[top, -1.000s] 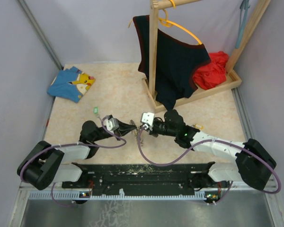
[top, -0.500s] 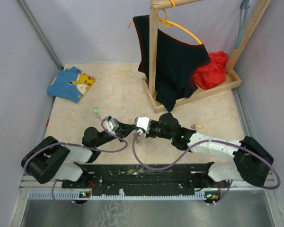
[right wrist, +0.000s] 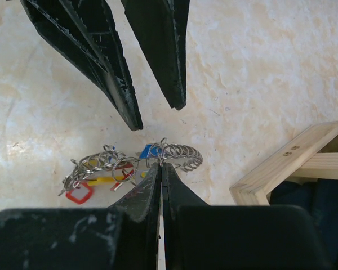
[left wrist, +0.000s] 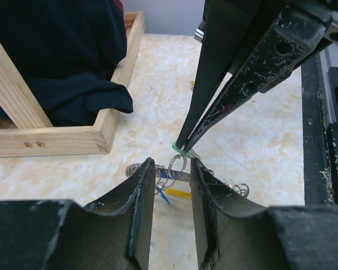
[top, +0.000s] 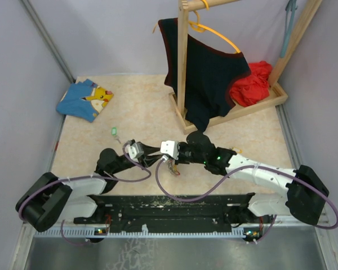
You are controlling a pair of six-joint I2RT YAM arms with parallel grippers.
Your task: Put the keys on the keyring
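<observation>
The keyring [right wrist: 129,164] hangs from my right gripper: a bunch of silver rings with red [right wrist: 79,194], blue and yellow tags. It also shows in the top view [top: 172,170] and in the left wrist view [left wrist: 170,189]. My right gripper [right wrist: 160,164] is shut on a small ring of the keyring, held above the table. My left gripper [left wrist: 172,166] is open and empty, its jaws either side of that small ring. In the top view the left gripper [top: 154,158] and the right gripper [top: 164,161] meet tip to tip.
A green key [top: 114,132] lies on the table far left of the grippers and a yellow key [top: 235,150] lies beside the right arm. A wooden clothes-rack base [top: 231,115] with a dark garment stands behind. A blue cloth [top: 84,99] lies at the back left.
My right gripper has moved left and nearer, bringing the keyring up to the left gripper's jaws. The left gripper has shifted only slightly.
</observation>
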